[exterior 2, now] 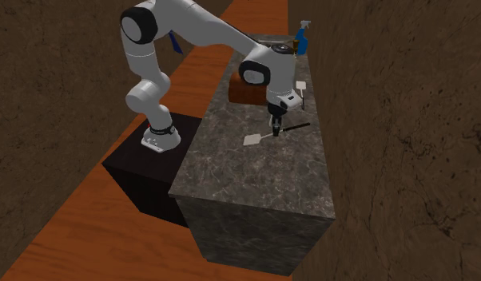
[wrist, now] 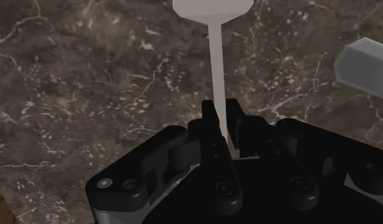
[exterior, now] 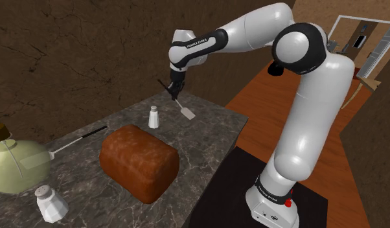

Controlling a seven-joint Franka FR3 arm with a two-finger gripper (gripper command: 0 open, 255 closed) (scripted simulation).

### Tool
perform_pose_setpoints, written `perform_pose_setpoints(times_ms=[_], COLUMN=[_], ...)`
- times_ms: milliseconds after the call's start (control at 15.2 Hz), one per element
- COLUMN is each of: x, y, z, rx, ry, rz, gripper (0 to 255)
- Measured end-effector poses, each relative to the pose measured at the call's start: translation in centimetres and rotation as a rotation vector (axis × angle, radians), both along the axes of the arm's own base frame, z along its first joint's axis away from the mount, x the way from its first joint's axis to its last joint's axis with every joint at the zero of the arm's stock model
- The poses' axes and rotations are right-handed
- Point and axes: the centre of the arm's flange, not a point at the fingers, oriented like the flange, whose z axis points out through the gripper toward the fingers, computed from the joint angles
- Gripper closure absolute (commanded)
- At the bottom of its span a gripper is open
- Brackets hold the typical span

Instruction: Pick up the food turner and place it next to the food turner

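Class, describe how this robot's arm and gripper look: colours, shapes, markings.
The arm has glossy white rounded segments with dark joints, white lettering on the forearm, and a red button near its foot. The gripper is all black with two fingers.

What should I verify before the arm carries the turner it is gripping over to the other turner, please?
1. Grip: gripper shut on the held turner at its thin shaft: ok.
2. Held turner lifted off the counter: cannot tell.
3. Second turner located, lying on the counter: ok.
4. Direct path: shaker and brown loaf stand close to it: not ok.
5. Bare counter beside the second turner's handle: ok.
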Motion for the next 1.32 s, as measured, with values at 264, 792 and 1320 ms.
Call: perform_pose_setpoints(times_ms=[264, 792, 1320], x=[-1.2, -3.7, -6.3], y=[5.0, 15.4, 25.6], z=[0.2, 0.2, 0.4], rx=[0.0, 0.0, 0.0], ry=[0.0, -0.001, 0.0], rz=[0.0, 0.0, 0.0], gripper=[255, 255, 255])
